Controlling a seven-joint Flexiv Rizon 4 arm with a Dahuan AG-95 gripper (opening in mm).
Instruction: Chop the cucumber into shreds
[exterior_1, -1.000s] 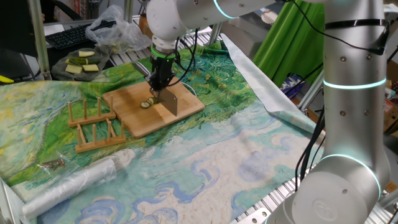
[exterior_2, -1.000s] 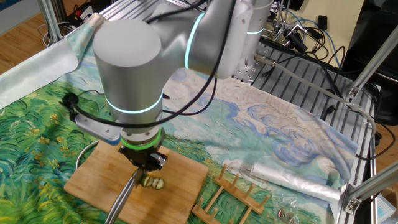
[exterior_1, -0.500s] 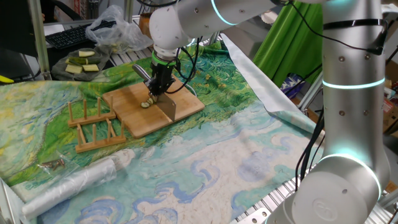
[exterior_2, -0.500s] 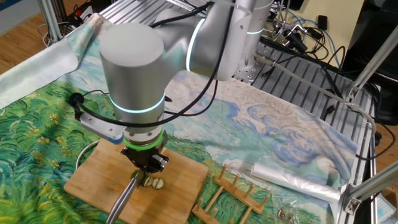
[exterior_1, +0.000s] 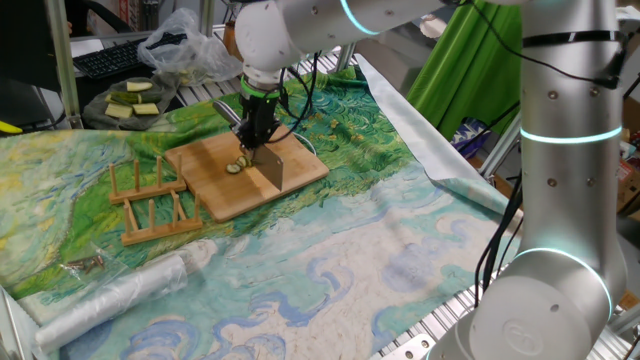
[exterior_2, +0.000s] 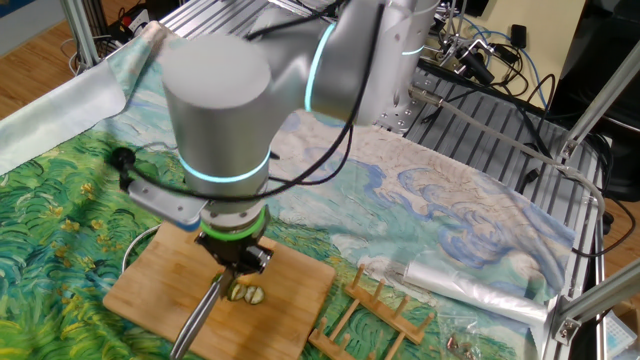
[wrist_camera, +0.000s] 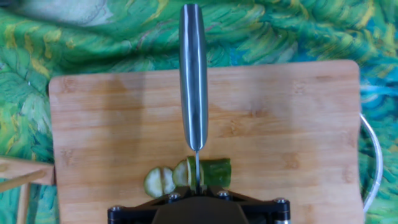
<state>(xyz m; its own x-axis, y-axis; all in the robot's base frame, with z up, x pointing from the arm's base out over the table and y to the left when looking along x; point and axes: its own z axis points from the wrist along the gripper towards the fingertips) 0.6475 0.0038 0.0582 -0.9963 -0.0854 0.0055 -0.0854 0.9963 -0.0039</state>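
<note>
Knife at cucumber, next slice coming.
Gripper (exterior_1: 258, 141) is staying clamped on knife (wrist_camera: 193, 74), blade at the cut; cucumber (wrist_camera: 210, 172) is lying near-centre on cutting board (wrist_camera: 298, 124), slices (wrist_camera: 163, 180) just left.

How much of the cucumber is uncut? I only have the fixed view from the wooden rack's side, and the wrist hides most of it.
Observer: The hand view shows a short dark green cucumber stub lying on the cutting board, to the right of the blade.
Operator: Where are the cut pieces?
Observer: The pale slices overlap on the blade's other side. There are roughly three.
Operator: Is the knife held firmly?
Observer: From the opposite fixed view, the gripper points down, shut on the top of the knife's blade. The wide blade stands upright over the board. I cannot tell whether its edge touches the wood.
</note>
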